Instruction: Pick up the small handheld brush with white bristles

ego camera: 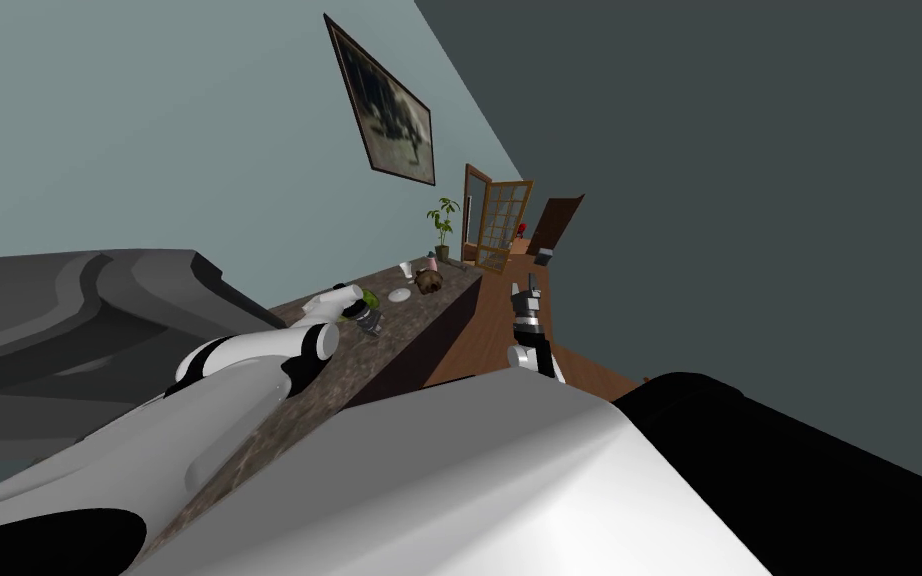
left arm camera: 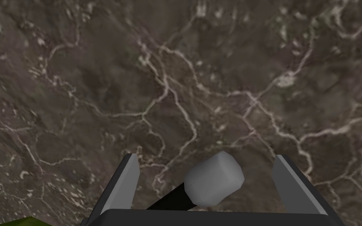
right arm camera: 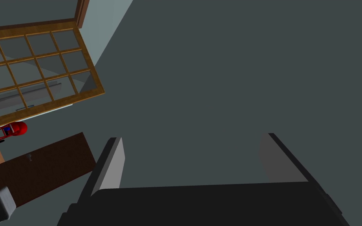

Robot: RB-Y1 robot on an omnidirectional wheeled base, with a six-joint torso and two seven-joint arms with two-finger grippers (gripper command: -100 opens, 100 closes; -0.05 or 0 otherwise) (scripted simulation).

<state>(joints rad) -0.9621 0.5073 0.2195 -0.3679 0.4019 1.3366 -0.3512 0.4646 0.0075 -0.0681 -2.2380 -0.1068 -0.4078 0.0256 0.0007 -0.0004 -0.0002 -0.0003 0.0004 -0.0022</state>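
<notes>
Over the dark, veined countertop [left arm camera: 176, 78], your left gripper [left arm camera: 205, 157] stands with jaws wide around the small brush [left arm camera: 214, 183]. Its pale head and black handle lie between the fingers, touching neither. The grasp looks about to be made: close squarely on the brush, then lift. Your right gripper [right arm camera: 192, 138] hangs wide open off the counter's side.

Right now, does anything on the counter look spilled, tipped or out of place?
Nothing stands out. The brush sits between the fingers of the open left claw, touching neither, over the counter; no spill shows.
</notes>
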